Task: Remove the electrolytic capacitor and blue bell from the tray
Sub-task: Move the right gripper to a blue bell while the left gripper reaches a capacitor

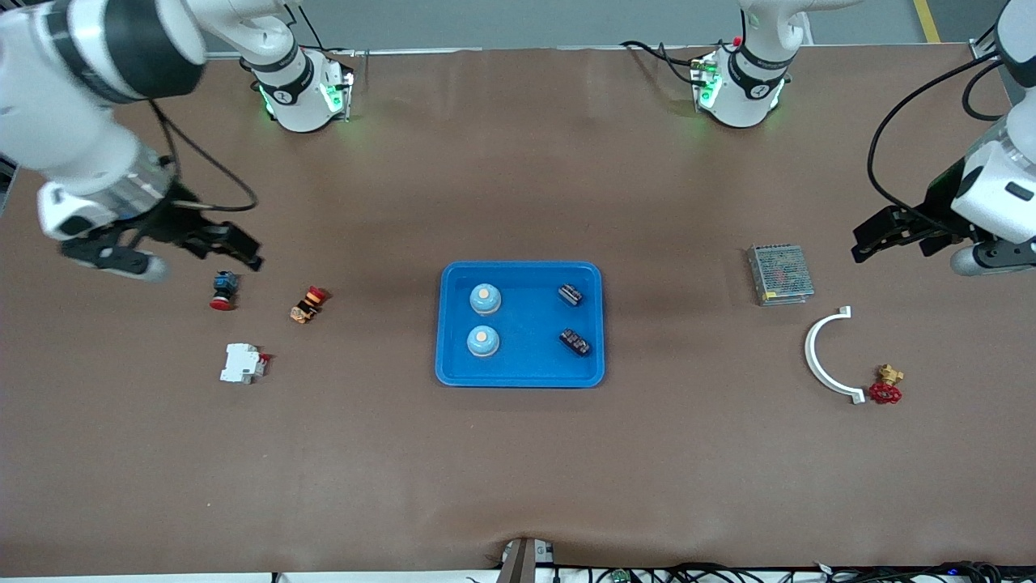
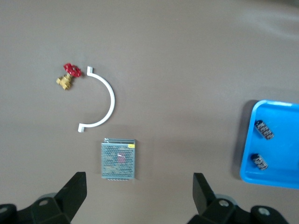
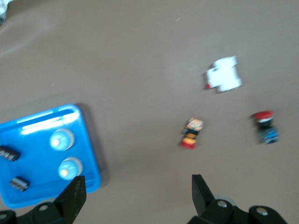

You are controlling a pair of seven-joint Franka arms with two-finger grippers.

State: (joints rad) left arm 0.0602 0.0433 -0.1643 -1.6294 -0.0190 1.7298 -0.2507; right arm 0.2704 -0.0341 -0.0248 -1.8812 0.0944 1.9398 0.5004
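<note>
A blue tray [image 1: 520, 376] sits in the middle of the brown desk [image 1: 518, 470]; inside it are two small round bells [image 1: 485, 299] on the side toward the right arm's end, and two little dark capacitors [image 1: 571, 295] on the side toward the left arm's end; none of them touch.

The left tool [image 1: 898, 235] hangs in the air over bare desk at the left arm's end, beside a grey mesh box [image 1: 779, 274]; its two fingers [image 2: 74, 189] are spread wide open and hold nothing.

The right tool [image 1: 190, 247] hangs over the desk at the right arm's end, high above it; its fingers [image 3: 74, 193] are wide open too and hold nothing.

A white curved clip [image 1: 825, 356] lies near a small red-handled valve [image 1: 886, 387]; a white breaker [image 1: 243, 363] and an orange button [image 1: 307, 304] lie at the right arm's end.
</note>
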